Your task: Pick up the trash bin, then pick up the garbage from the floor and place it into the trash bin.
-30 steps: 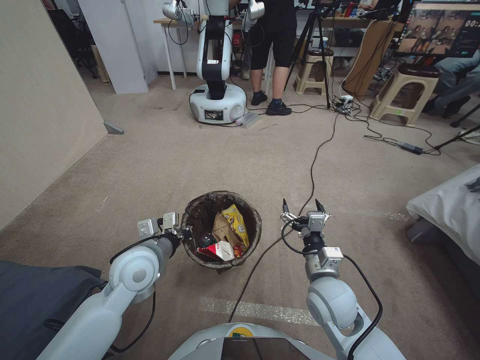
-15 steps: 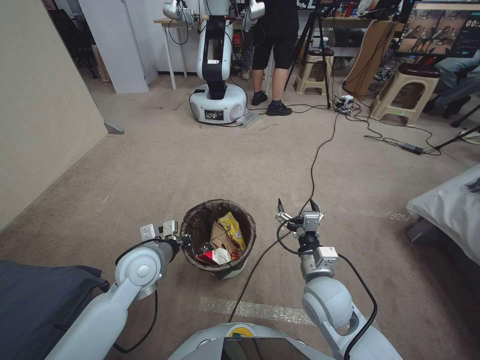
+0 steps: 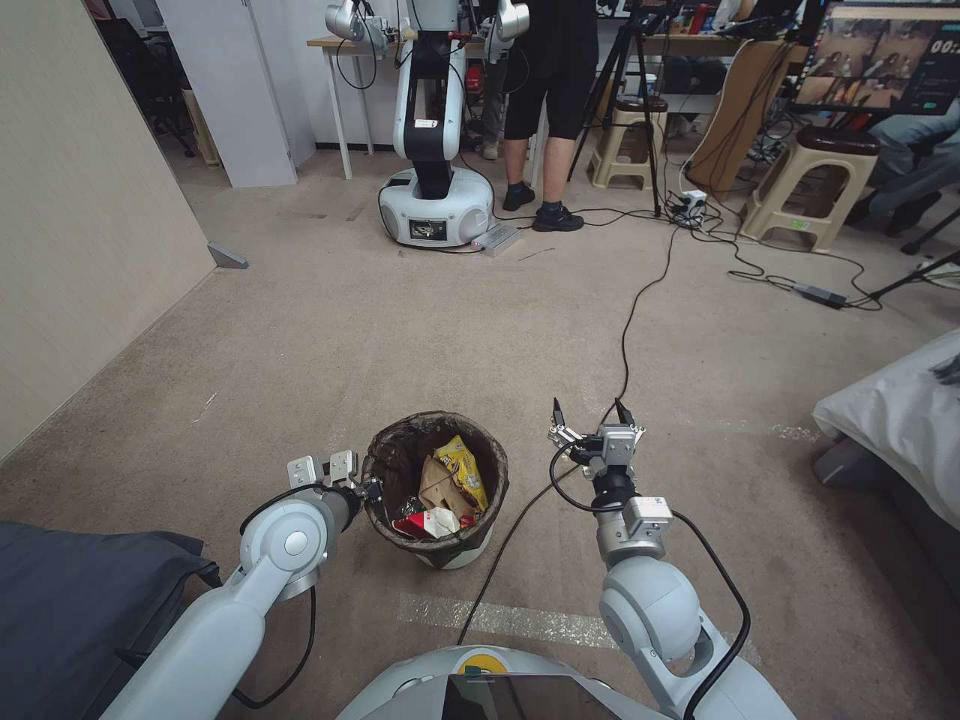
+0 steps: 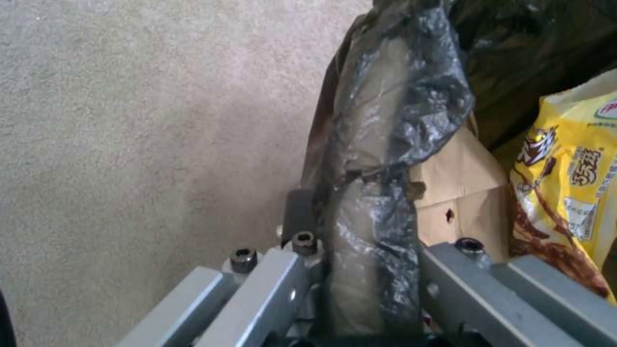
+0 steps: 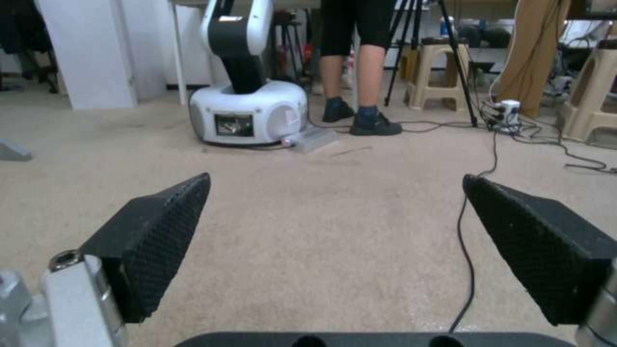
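The bin (image 3: 436, 490) is being lowered toward the carpet (image 3: 330, 340) just in front of the robot, its dark liner folded over the rim, and already holds garbage: a yellow wrapper (image 3: 464, 466), a brown bag (image 3: 437, 484) and red-and-white wrappers (image 3: 425, 522). The left gripper (image 3: 366, 489) is clamped on the bin's near-left rim; the left wrist view shows the liner (image 4: 379, 159) pinched between its jaws. The right gripper (image 3: 588, 412) hovers empty just right of the bin, jaws wide apart, above a black cable (image 3: 628, 320). No loose litter shows on the carpet around, so the collecting looks largely or wholly done.
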